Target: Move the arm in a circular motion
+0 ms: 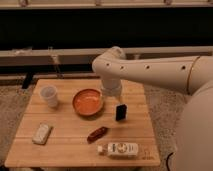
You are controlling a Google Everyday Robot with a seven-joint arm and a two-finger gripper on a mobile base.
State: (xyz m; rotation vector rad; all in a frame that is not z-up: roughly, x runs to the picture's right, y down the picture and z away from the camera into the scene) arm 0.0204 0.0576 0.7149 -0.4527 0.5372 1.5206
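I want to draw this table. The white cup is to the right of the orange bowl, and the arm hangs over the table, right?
Not quite. In the camera view the cup stands left of the bowl, not right. The arm does hang over the table, its gripper by the bowl's right rim.

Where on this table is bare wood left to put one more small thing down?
Free: the front middle of the table, between the white packet and the brown bar; also the right edge beyond the black block. Crowded: around the orange bowl, where the gripper of the arm hangs beside it.
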